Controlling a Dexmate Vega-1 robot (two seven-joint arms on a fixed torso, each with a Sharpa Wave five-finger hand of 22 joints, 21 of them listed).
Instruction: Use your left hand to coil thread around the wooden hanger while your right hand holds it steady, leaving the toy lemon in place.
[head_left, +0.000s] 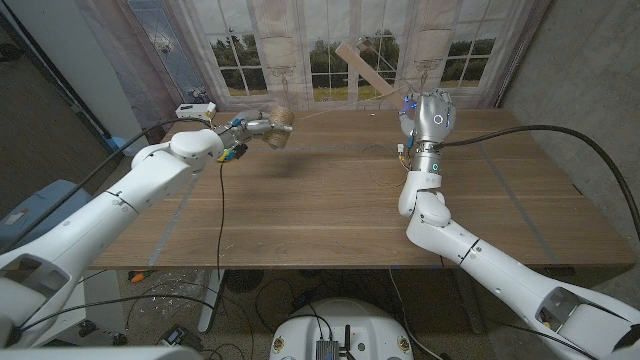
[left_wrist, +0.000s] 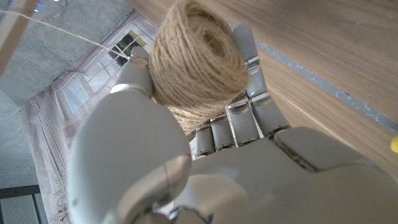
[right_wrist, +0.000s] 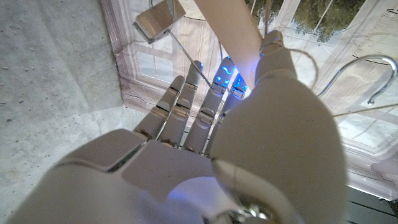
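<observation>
My left hand (head_left: 258, 127) is raised over the table's back left and grips a ball of tan twine (head_left: 282, 121). The left wrist view shows the fingers (left_wrist: 249, 68) wrapped around the ball (left_wrist: 196, 59). A thin thread (left_wrist: 81, 38) runs off from it toward the hanger. My right hand (head_left: 432, 115) is held up at the back right and grips the wooden hanger (head_left: 363, 60), whose bar slants up to the left. In the right wrist view the pale bar (right_wrist: 227, 25), a metal clip (right_wrist: 158, 18), the metal hook (right_wrist: 367, 68) and a loop of thread (right_wrist: 306, 62) show.
The wooden table (head_left: 320, 210) stretches between the arms. A small white box (head_left: 195, 108) sits at its back left corner. A curtained window (head_left: 330, 50) stands behind. A small yellow bit (left_wrist: 394, 144) lies on the table at the picture's edge; what it is I cannot tell.
</observation>
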